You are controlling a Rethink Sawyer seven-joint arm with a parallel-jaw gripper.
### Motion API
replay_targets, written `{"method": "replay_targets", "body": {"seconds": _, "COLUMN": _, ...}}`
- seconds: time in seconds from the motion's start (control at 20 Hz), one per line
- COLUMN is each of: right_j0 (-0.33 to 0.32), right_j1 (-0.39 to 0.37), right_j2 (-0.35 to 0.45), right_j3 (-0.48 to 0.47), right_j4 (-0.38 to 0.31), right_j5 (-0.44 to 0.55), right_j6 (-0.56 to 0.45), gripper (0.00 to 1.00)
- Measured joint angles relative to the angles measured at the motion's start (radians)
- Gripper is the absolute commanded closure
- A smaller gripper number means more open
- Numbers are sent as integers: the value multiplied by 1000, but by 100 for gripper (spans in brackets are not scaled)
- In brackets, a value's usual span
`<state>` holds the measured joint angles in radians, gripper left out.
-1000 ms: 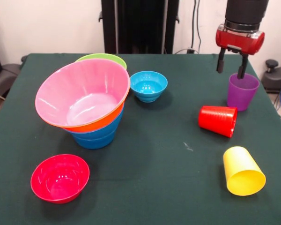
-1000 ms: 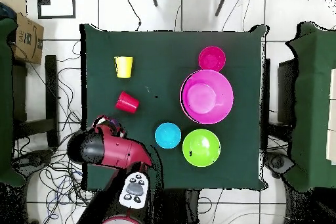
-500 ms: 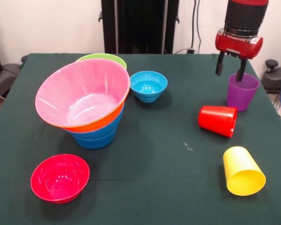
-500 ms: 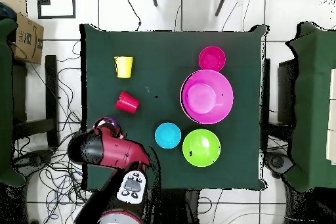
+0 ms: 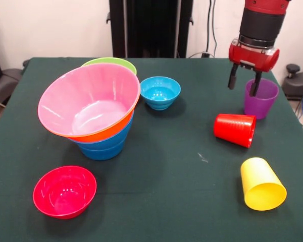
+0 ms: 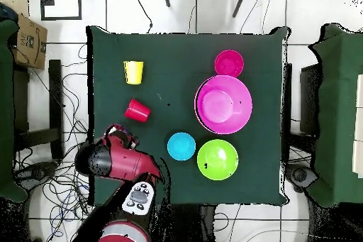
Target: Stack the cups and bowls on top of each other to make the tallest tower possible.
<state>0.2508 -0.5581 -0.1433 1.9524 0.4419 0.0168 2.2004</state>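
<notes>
From the front I see my gripper (image 5: pixel 242 82) with fingers spread, holding nothing — one finger hangs at the purple cup's (image 5: pixel 261 99) rim, the other just outside it. Overhead, the arm covers that cup almost wholly. Just below the gripper in the front view lies the red cup (image 5: pixel 235 129) on its side; in front of it, the yellow cup (image 5: pixel 262 184), also tipped. The tower (image 5: pixel 93 110) stands well apart across the dark green table (image 5: pixel 171 166), pink bowl tilted on top. Overhead shows the tiled floor (image 6: pixel 198 11), cables and a cardboard box (image 6: pixel 28 39).
</notes>
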Motion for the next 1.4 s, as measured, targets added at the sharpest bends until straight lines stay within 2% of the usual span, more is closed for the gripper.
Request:
{"method": "replay_targets", "body": {"seconds": 0.3, "right_j0": 17, "right_j1": 18, "right_j2": -21, "right_j3": -10, "right_j4": 12, "right_j5": -21, "right_j6": 0, "gripper": 0}}
{"method": "replay_targets", "body": {"seconds": 0.8, "right_j0": 11, "right_j1": 21, "right_j2": -23, "right_j3": -10, "right_j4": 14, "right_j5": -21, "right_j6": 0, "gripper": 0}}
{"method": "replay_targets", "body": {"seconds": 1.05, "right_j0": -25, "right_j1": 10, "right_j2": 9, "right_j3": -6, "right_j4": 14, "right_j5": -21, "right_j6": 0, "gripper": 0}}
{"method": "replay_targets", "body": {"seconds": 1.2, "right_j0": -83, "right_j1": -27, "right_j2": 64, "right_j3": 8, "right_j4": 14, "right_j5": -21, "right_j6": 0, "gripper": 0}}
{"method": "replay_targets", "body": {"seconds": 1.4, "right_j0": -124, "right_j1": -72, "right_j2": 109, "right_j3": 26, "right_j4": 14, "right_j5": -21, "right_j6": 0, "gripper": 0}}
